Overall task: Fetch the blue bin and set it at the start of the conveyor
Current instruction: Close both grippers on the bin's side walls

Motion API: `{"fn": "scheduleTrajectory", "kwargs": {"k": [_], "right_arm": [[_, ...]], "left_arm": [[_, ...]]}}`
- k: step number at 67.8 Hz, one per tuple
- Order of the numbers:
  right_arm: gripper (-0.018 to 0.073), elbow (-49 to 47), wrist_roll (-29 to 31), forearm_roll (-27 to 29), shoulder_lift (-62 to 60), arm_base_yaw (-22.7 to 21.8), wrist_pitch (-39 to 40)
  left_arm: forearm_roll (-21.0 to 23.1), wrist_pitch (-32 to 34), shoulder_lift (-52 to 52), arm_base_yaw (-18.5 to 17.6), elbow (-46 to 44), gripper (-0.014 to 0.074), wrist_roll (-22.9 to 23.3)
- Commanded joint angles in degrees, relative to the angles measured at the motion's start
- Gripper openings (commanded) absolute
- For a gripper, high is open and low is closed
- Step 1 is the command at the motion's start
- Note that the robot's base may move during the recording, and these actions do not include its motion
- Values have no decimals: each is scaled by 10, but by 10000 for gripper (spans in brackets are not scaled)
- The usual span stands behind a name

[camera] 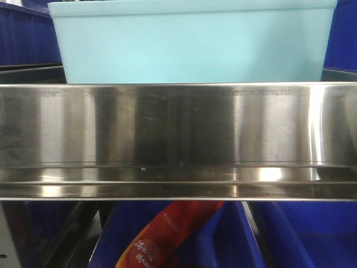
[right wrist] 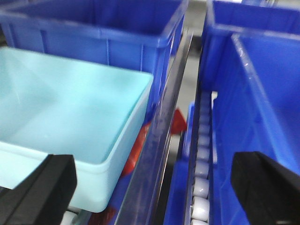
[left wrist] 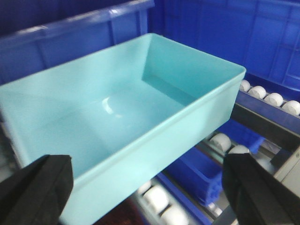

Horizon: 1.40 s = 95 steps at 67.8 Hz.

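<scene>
Front view first: the blue bin [camera: 192, 44] sits on the shelf right behind the stainless-steel shelf rail [camera: 178, 139], which hides its base. It is pale turquoise with plain smooth walls and a thin rolled rim. Dark blue shows at both edges of the picture. Below the rail a red packet [camera: 167, 234] with printed lettering lies in a lower dark blue bin [camera: 312, 234].

The left wrist camera gives what the front cannot, the inside of the tub [left wrist: 117, 108]. It shows a smooth floor with a soft glare and slightly tapered sides, and ribbed dark blue bins [left wrist: 225, 33] stand close behind it. White rollers [left wrist: 265, 96] line the track beside and under it (the front view hides them behind the steel). The left gripper [left wrist: 145, 161] is spread wide, its black fingers [left wrist: 35, 190] flanking the tub's near end. I cannot tell whether they touch it.

The right wrist camera looks from the other side. One corner of the tub [right wrist: 70, 112] sits just beside a dark blue ribbed bin [right wrist: 93, 28], and the red packet [right wrist: 133, 150] peeks out below. A roller row [right wrist: 201, 187] runs beside a metal rail [right wrist: 164, 126]. The right gripper [right wrist: 152, 159] is also spread wide and grips nothing.
</scene>
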<state>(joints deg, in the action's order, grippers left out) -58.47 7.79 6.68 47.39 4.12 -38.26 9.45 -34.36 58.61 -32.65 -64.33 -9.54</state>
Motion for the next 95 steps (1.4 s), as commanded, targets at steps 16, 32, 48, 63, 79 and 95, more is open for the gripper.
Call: {"fn": "scheduleTrajectory", "kwargs": {"k": [16,32,48,63,79,95], "right_arm": [[570,-245,-33,-1,200,0,-187],[570,-397,-83,-12,347,17,-291],[570,-439,-110,-54,446,56,-301],[570,-439,-110,-54,517,56,-284],[570,-439,-110,-51,567,56,-275],[393,-439,-114,-31,588,56,-271]], "left_arm": [[-70,-168,225,45,-273,547,152],[-163,-292,339,57,-386,547,210],[-157,-302,396,91,-392,547,243],[-152,-282,426,111,-392,547,243],[-152,-273,470,111,-392,547,243],[-144,-280,482,112,-392,465,243]]}}
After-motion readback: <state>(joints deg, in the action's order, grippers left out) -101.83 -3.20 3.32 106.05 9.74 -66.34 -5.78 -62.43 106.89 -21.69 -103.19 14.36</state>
